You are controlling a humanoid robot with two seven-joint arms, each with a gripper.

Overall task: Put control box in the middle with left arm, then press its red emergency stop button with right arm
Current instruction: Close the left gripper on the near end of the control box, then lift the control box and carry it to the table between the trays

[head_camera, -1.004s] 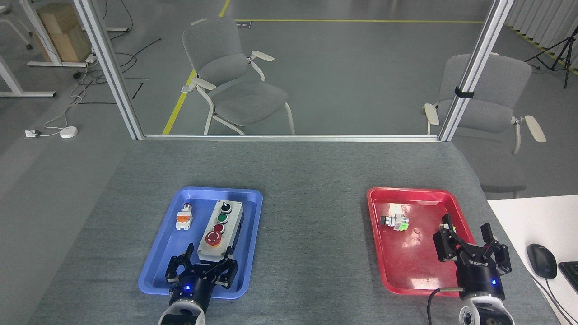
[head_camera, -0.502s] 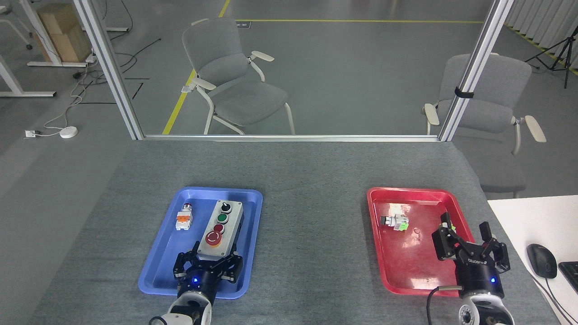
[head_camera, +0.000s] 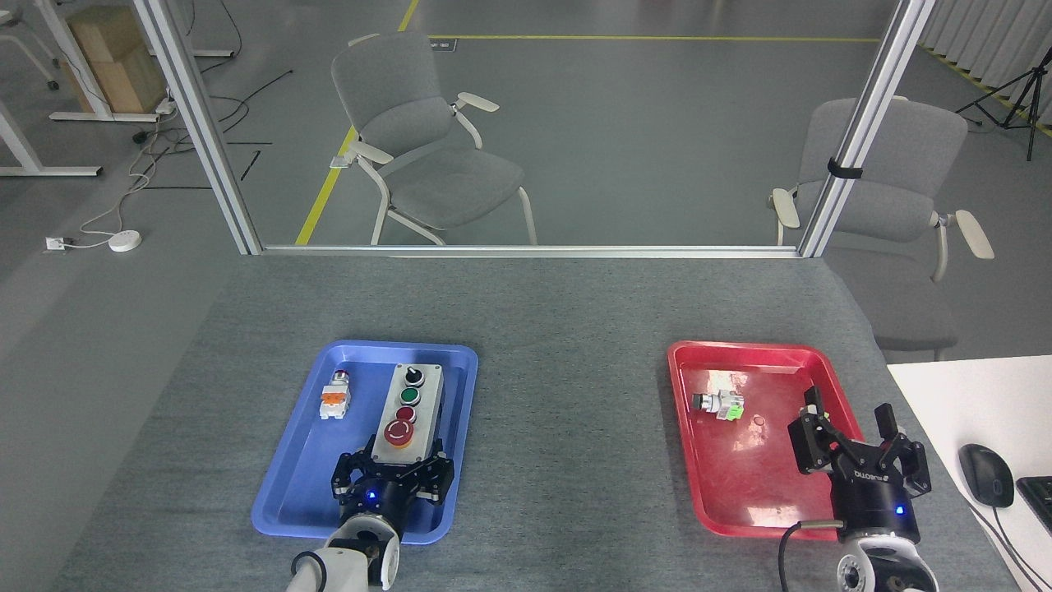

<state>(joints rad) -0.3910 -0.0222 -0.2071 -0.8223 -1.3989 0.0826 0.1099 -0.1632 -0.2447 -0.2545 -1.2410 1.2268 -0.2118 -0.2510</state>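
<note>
Control box (head_camera: 405, 413): lying in blue tray (head_camera: 288, 485), not yet in the middle (head_camera: 567, 427); left claw (head_camera: 393, 471) spread wide at its near end, holding nothing; right claw (head_camera: 851, 427) open, empty, waiting over red tray (head_camera: 740, 485).

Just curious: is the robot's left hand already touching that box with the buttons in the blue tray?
Cannot tell. In the head view the left hand overlaps the box's near end, hiding any contact or gap.

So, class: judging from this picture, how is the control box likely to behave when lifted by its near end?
The control box looks rigid, so probably won't flex. It is long, and the left end effector sits at one end, so it may droop. Flat-based: unlikely to roll.
</note>
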